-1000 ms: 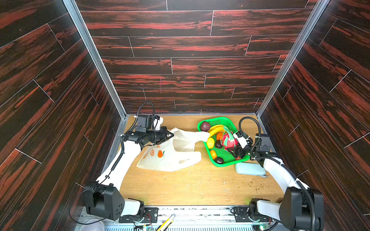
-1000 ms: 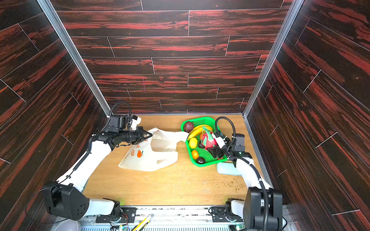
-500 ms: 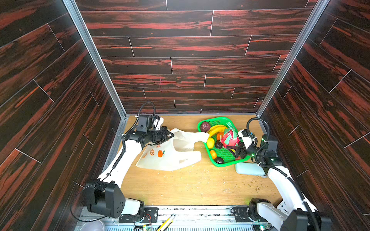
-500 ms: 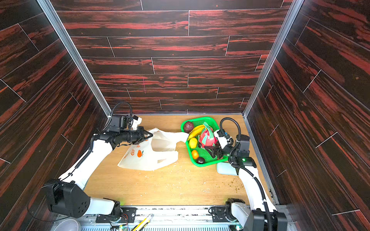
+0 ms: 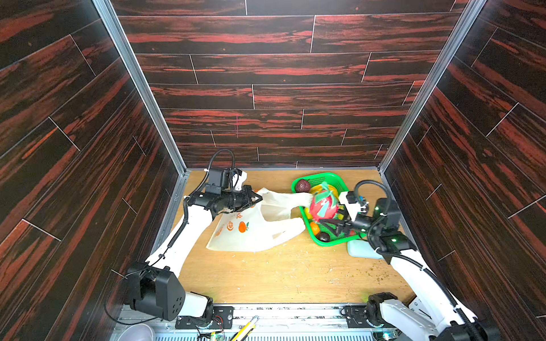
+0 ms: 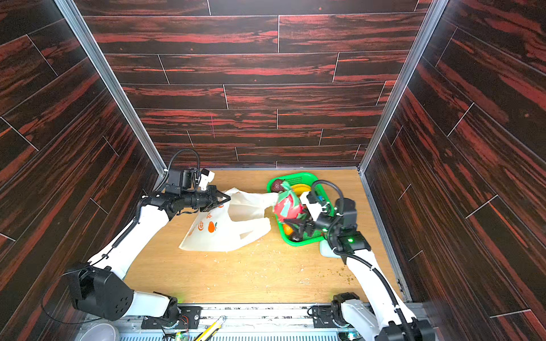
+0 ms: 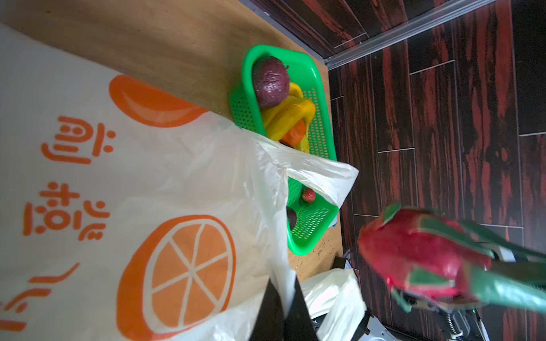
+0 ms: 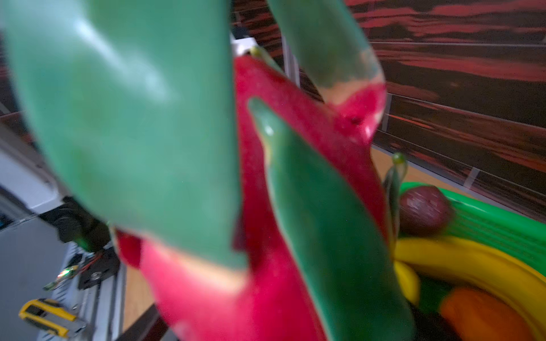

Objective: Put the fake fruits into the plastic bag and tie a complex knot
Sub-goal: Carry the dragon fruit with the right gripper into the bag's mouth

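Occluded and unresolved areas
In my right wrist view the dragon fruit (image 8: pixel 266 206) fills most of the frame, blurred and cropped. In both top views, right of centre, the right arm (image 5: pixel 413 265) (image 6: pixel 366 271) covers part of the pale blue pouch (image 5: pixel 359 250) (image 6: pixel 326 250).

I work in a lab test cell: dark wood-print panels (image 5: pixel 266 68) on aluminium posts (image 5: pixel 141 88) box in my wooden tabletop (image 5: pixel 266 274), my arm bases (image 5: pixel 193 304) bolt to a metal rail (image 5: pixel 280 311), and a yellow utility knife (image 5: pixel 246 326) lies there.
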`<state>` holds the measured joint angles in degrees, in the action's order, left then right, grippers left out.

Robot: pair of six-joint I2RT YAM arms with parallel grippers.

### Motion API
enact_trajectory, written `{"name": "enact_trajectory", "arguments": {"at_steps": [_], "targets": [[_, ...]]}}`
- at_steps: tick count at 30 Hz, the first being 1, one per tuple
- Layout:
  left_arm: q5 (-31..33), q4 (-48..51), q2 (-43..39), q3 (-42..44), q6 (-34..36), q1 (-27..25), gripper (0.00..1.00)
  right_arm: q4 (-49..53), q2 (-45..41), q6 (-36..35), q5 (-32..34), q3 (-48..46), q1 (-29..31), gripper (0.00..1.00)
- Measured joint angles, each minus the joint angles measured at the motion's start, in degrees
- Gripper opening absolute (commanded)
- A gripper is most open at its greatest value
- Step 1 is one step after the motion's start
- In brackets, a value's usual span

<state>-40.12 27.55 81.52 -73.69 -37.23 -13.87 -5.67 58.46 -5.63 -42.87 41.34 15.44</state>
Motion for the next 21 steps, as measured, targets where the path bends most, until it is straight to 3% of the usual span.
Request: {"name": "enact_trajectory", "arguments": {"at_steps": [5, 12, 21], "targets": [[-0.5, -0.2, 0.0, -0.5, -0.3, -0.8, 0.00, -5.3, 7.8, 1.4, 1.6, 2.1, 6.3, 0.46], [-1.5, -0.1, 0.0, -1.2, -0.4, -1.5, 0.00, -10.3, 16.0, 2.6, 3.8, 3.7, 10.6, 0.46], [-1.5, -1.0, 0.0, -1.9, -2.0, -1.6, 0.00, -17.6, 20.7, 3.5, 7.4, 1.7, 15.0, 0.46]]}}
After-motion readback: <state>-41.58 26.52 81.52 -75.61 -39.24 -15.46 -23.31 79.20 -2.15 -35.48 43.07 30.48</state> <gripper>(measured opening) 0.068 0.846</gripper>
